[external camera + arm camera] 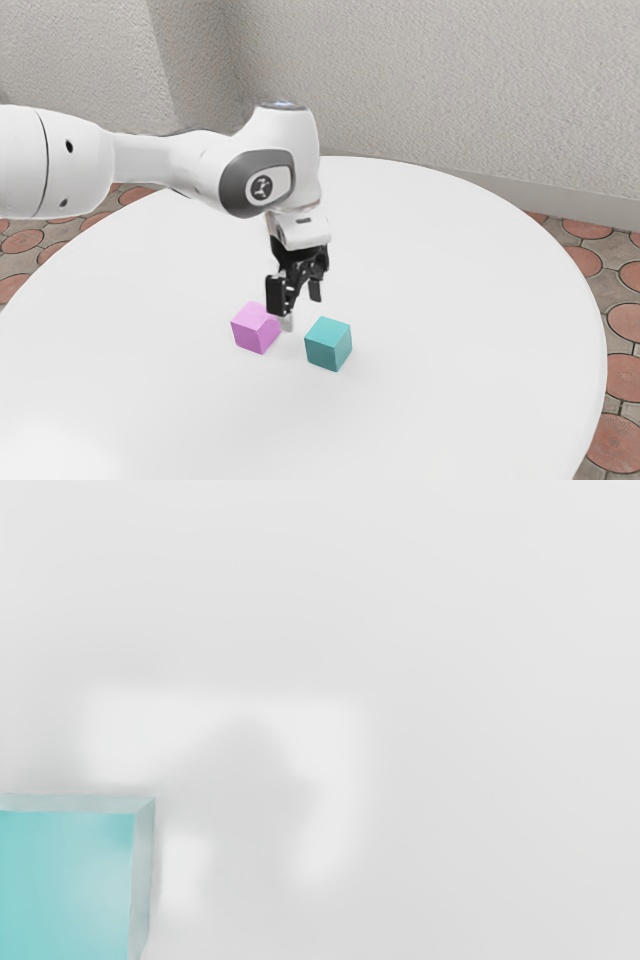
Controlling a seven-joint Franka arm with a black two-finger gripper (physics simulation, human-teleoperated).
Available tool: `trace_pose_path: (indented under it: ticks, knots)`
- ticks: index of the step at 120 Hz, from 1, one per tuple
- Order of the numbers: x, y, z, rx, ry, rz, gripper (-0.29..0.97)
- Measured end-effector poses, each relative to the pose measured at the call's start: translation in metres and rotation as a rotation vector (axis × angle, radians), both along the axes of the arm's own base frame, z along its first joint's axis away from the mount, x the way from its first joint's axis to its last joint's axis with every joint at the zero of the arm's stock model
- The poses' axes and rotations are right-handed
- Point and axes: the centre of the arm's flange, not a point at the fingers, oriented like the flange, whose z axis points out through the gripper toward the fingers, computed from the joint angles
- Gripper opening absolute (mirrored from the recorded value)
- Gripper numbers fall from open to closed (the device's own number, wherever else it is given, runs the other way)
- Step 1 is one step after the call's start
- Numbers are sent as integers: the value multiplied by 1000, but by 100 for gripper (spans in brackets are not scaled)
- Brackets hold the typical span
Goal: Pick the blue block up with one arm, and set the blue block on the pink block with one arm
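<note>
Black claw (298,306) is hanging open and empty mid-frame; it should be centring squarely over the blue block (328,342) before dropping.

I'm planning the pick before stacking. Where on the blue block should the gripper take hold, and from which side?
Probably from straight above, closing on two opposite upright faces of the blue block. It is a cube lying flat on the table, so its sides are flat and parallel. The pink block stands apart from it, leaving finger room.
</note>
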Motion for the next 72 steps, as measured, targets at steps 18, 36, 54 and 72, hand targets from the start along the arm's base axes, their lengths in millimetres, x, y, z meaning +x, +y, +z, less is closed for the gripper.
trace_pose_path:
  ticks: [18,36,54,72]
  knots:
    - [17,2,-21,-2,-6,-6,68]
    - [27,6,-40,3,-25,-13,68]
    - [44,14,-53,-8,-40,-3,68]
    - [57,13,-71,-22,-37,-6,68]
